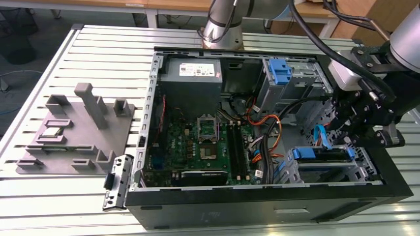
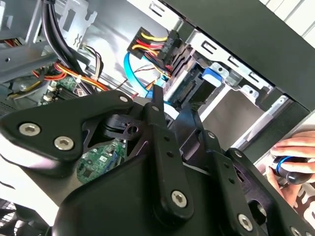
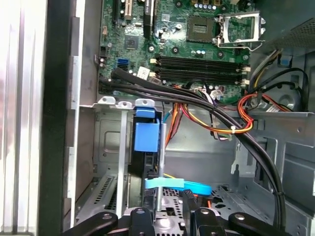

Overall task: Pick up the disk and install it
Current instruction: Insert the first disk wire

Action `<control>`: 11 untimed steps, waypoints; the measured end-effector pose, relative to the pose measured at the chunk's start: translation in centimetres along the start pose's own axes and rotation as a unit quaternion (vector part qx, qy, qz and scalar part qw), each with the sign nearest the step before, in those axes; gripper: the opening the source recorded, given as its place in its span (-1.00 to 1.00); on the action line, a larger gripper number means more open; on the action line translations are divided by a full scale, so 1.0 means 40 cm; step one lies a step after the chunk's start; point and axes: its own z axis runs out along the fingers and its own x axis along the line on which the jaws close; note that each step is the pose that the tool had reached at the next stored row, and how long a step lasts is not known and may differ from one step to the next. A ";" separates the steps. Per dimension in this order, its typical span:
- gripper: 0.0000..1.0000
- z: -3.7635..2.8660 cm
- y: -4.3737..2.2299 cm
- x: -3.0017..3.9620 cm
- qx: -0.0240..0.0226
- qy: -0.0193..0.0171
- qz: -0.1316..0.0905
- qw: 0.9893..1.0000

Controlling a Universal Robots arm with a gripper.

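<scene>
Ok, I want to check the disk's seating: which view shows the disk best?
The exterior view: the disk lies in its bay, blue rails visible at both ends. The first wrist view shows it edge-on below a blue tab; the second wrist view catches its cabled end.

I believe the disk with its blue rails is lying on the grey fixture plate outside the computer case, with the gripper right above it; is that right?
Not quite: in the exterior view the disk sits inside the computer case, in its drive bay, not on the grey fixture plate. The gripper is indeed right above it.
</scene>
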 end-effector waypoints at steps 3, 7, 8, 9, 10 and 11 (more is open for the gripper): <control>-0.26 0.001 -0.002 -0.008 0.000 0.000 0.002 1.000; -0.26 0.002 -0.006 -0.016 0.000 0.000 0.003 1.000; -0.26 0.003 -0.007 -0.018 0.000 0.000 0.003 1.000; -0.26 0.003 -0.008 -0.020 0.000 0.000 0.003 1.000; -0.26 0.003 -0.010 -0.021 0.000 0.000 0.003 1.000; -0.26 0.004 -0.013 -0.023 0.000 0.000 0.004 1.000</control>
